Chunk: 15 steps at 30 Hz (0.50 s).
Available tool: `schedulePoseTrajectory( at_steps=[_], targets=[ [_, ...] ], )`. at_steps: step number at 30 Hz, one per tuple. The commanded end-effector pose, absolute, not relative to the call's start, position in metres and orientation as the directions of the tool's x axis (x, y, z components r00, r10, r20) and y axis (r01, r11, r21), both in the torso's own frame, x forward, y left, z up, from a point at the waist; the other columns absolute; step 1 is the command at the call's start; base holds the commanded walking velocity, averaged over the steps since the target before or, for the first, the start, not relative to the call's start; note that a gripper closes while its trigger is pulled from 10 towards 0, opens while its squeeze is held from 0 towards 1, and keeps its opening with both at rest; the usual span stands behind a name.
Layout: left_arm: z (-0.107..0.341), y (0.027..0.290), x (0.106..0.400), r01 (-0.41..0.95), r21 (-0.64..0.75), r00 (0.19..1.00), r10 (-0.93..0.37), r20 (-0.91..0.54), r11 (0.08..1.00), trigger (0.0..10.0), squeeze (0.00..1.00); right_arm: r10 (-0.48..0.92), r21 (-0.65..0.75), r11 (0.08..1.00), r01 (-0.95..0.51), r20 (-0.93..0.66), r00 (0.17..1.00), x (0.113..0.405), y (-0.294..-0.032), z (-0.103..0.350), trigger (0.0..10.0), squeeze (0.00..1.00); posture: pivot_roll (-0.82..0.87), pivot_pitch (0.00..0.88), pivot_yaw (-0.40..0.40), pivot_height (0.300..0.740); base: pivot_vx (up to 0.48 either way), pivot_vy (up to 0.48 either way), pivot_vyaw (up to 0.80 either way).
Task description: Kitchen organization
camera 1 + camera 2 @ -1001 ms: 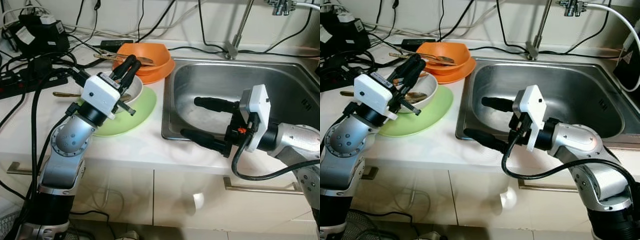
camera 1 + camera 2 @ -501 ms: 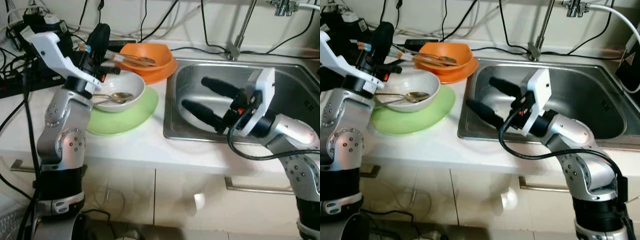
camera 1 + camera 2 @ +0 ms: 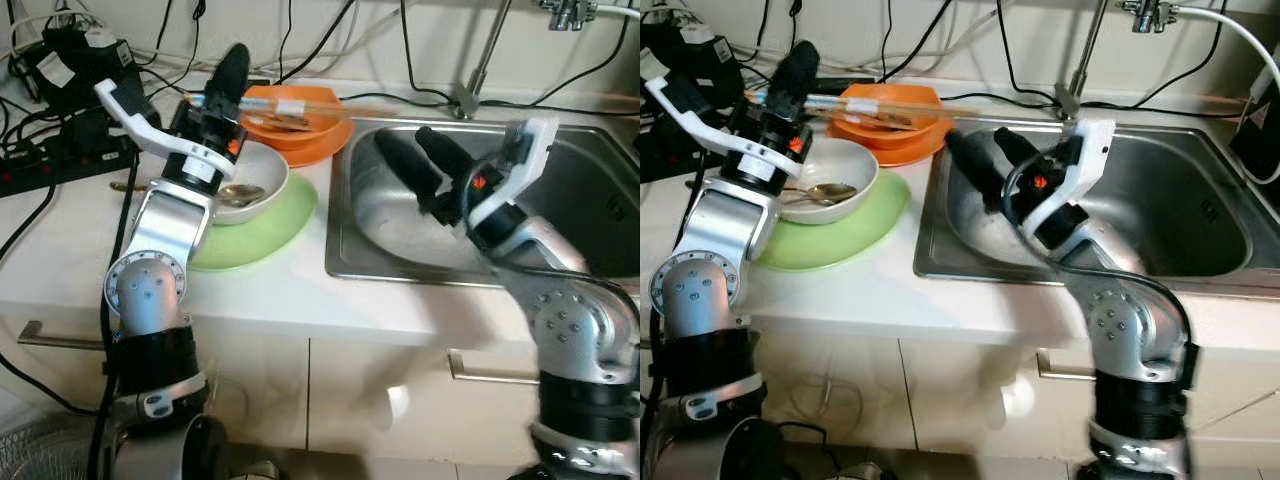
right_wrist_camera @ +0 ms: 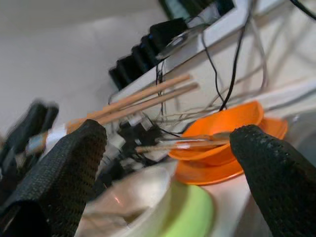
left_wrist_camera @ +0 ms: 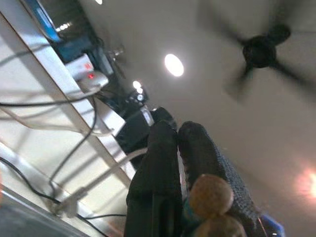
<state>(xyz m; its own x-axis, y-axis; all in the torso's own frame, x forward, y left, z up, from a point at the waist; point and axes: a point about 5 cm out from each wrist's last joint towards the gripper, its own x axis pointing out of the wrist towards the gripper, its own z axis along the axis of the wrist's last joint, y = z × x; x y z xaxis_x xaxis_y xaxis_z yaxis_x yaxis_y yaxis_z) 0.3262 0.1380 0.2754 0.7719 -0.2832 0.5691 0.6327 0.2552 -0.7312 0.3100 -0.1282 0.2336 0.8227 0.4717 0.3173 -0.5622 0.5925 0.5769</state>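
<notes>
A pair of wooden chopsticks (image 3: 290,103) is clamped in the left hand (image 3: 228,78), raised above the tabletop (image 3: 270,290) and held level over the orange bowl (image 3: 300,125). That grip looks chosen so both sticks get carried off as one bundle, probably toward wherever the cutlery is meant to go. The right hand (image 3: 415,162) is spread wide with nothing in it, moving over the sink (image 3: 600,200) and aimed at the dishes, likely about to take something.

Counted up: two chopsticks held; one orange bowl sitting on an orange plate, with some cutlery lying in it; one white bowl (image 3: 262,185) with two spoons (image 3: 238,192) inside, stacked on one green plate (image 3: 265,235).
</notes>
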Motion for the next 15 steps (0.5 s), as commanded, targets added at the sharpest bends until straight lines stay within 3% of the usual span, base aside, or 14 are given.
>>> schedulePoseTrajectory(
  at_steps=[1, 15],
  targets=[
    [0.274, 0.135, 0.328, 0.628, -0.743, 0.773, -0.297, 0.561, 0.231, 0.0, 0.00, 0.447, 0.642, 0.552, -0.533, 0.312, 0.838, 0.313, -0.130, 0.235, 10.0, 0.00, 0.06, 0.025, 0.022, 0.740, 0.000, 0.000, 0.00],
    [0.256, 0.120, 0.331, 0.564, -0.816, 0.804, -0.314, 0.506, 0.128, 0.0, 0.00, 0.445, 0.760, 0.365, -0.537, 0.365, 0.818, 0.317, -0.116, 0.253, 10.0, 0.00, 0.05, 0.032, 0.009, 0.740, 0.000, 0.000, 0.00]
  ],
)
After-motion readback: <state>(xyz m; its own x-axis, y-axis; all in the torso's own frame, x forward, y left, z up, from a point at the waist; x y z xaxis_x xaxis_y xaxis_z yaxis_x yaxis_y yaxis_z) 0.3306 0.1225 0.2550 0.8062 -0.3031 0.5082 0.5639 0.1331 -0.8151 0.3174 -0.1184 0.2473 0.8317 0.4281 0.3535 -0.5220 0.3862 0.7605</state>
